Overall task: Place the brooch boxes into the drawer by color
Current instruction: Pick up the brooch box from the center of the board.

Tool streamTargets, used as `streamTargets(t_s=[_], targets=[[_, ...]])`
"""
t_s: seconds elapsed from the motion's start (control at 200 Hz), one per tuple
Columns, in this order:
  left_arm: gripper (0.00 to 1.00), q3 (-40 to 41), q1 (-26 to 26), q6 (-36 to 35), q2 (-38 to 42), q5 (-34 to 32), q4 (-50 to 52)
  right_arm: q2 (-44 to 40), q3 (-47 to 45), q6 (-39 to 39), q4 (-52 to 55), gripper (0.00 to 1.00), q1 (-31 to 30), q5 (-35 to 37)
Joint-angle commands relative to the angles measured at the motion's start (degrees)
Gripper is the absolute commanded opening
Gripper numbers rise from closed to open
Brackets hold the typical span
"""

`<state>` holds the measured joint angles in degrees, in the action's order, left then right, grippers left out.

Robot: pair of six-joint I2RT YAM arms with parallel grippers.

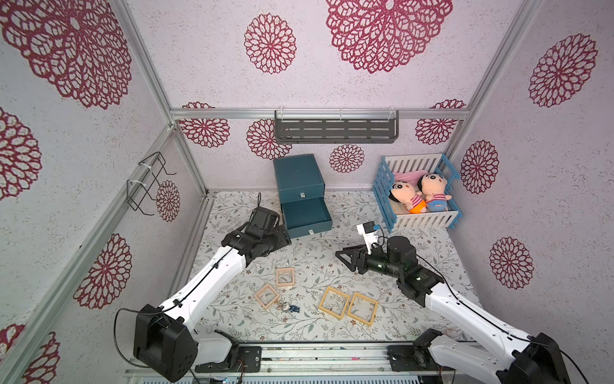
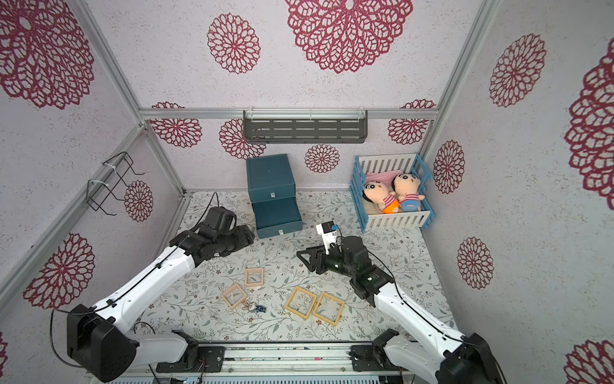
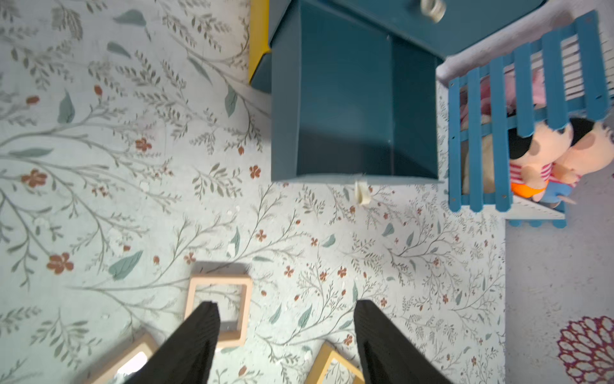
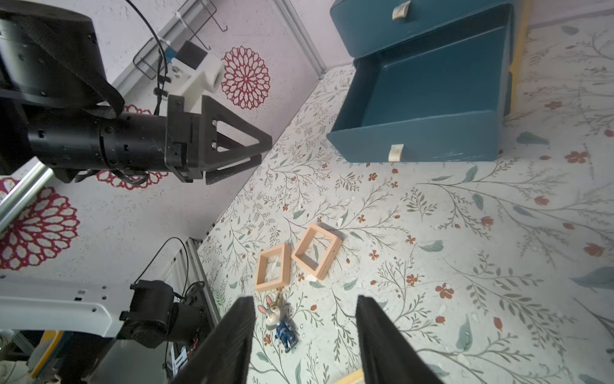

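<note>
**Jaw state.** The left arm (image 1: 212, 271) carried the left jaws released. In the left wrist view both fingers (image 3: 199, 332) stood apart with only tabletop (image 1: 312, 259) between them. The right arm (image 1: 465, 309) carried the right jaws released as well, with nothing between them in the right wrist view.

**Location of work items.** Four brooch boxes lay flat on the tabletop: the far pink box (image 1: 285, 277), the near pink box (image 1: 266, 296), a yellow box (image 1: 334, 302) and a second yellow box (image 1: 362, 308), side by side. No black box was visible. The chest (image 1: 299, 176) stood at the back wall with its lowest drawer (image 1: 305, 212) pulled out toward the robot. What showed of its floor was bare.

**Governing relation.** The far pink box lay on the robot's side of the left jaws, near them and partly hidden behind one finger in the left wrist view. The open drawer lay on the opposite side. The left arm was judged nearer to both pink boxes. The right jaws pointed leftward and were judged nearer to the yellow pair. Each box was square, so no long axis governed the grip. The far pink box sat square to the drawer front and the near pink box sat corner-on. The trinket (image 1: 289, 307) lay just beside the near pink box.

**Markings.** No brand, label or writing was legible.
</note>
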<state>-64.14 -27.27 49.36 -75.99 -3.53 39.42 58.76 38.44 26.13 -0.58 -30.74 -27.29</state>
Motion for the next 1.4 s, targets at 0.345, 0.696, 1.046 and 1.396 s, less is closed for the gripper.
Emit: streamTargets(t_s=[0.345, 0.696, 1.046, 1.396], targets=[[0.82, 8.2, -13.7, 4.5, -0.1, -11.9, 3.4, -7.3, 1.0, 1.0, -0.7, 0.58, 0.5, -8.5], [0.97, 11.2, -15.9, 2.5, -3.9, -15.4, 1.1, -11.9, -2.7, 5.0, -2.4, 0.60, 0.9, -8.1], [0.97, 12.8, -15.6, 0.4, -11.6, -13.6, -5.2, -11.8, -2.4, 5.5, -1.5, 0.62, 1.0, -8.0], [0.96, 12.5, -12.9, -0.9, -15.4, -10.4, -5.9, -10.5, -2.0, 5.2, -1.4, 0.63, 1.1, -8.2]])
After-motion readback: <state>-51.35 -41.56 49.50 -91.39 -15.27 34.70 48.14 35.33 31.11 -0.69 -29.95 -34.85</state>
